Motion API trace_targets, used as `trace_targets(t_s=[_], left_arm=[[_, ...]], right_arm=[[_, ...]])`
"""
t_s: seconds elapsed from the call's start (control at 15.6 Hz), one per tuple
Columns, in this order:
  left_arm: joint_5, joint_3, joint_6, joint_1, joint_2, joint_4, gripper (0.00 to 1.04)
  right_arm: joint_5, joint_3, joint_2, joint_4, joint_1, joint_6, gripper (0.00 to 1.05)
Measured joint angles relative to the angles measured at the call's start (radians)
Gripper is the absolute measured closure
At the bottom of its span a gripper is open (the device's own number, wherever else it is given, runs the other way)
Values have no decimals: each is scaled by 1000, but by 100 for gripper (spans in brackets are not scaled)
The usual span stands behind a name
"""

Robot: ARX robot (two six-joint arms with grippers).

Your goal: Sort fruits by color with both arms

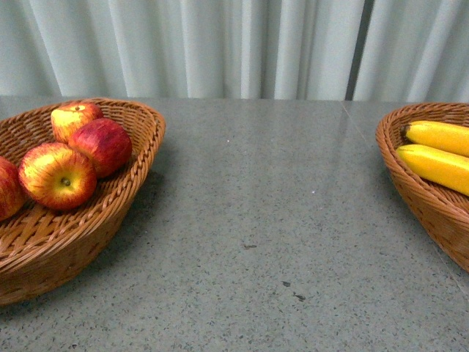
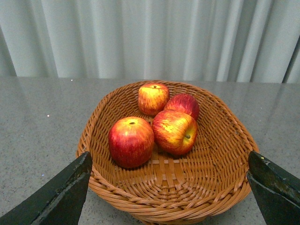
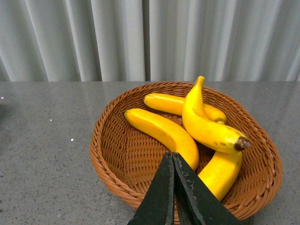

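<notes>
Front view, tabletop (image 1: 278,220): grey speckled, pale curtain (image 1: 220,44) behind; no arm in frame.
Front view, apple basket (image 1: 124,198): wicker, far left; holds red-yellow apples (image 1: 57,176), four visible, one cut by the frame edge. Nearest apple's stem dimple faces the camera.
Front view, banana basket (image 1: 418,198): wicker, far right, well apart from the apple basket; two bananas (image 1: 438,166) show, side by side, long axes running left-right, brown tips pointing toward the tabletop's middle.
Left wrist view, left tool (image 2: 168,192): jaws spread wide, nothing between them; it hangs above the near rim of the apple basket (image 2: 234,136).
Left wrist view, apples (image 2: 131,141): four, clustered and touching; two stand stem-up, one is tipped on its side.
Right wrist view, right tool (image 3: 174,187): fingers pressed together, pinching nothing; over the near rim of the banana basket (image 3: 108,154).
Right wrist view, bananas (image 3: 164,132): four in the basket. One lies on top of the others, brown end toward the tool and the other end aimed at the curtain; the rest lie crosswise beneath.
</notes>
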Motion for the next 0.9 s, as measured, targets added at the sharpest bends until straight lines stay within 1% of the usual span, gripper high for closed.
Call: trace_targets(t_s=[0.26,0.64,0.7,0.9], left_arm=[[0,0,0,0,0,0,7],[0,0,0,0,0,0,7],[0,0,0,0,0,0,7],[0,0,0,0,0,0,7]], right_arm=[[0,0,0,0,0,0,103],[0,0,0,0,0,0,33],[0,0,0,0,0,0,7],[0,0,0,0,0,0,7]])
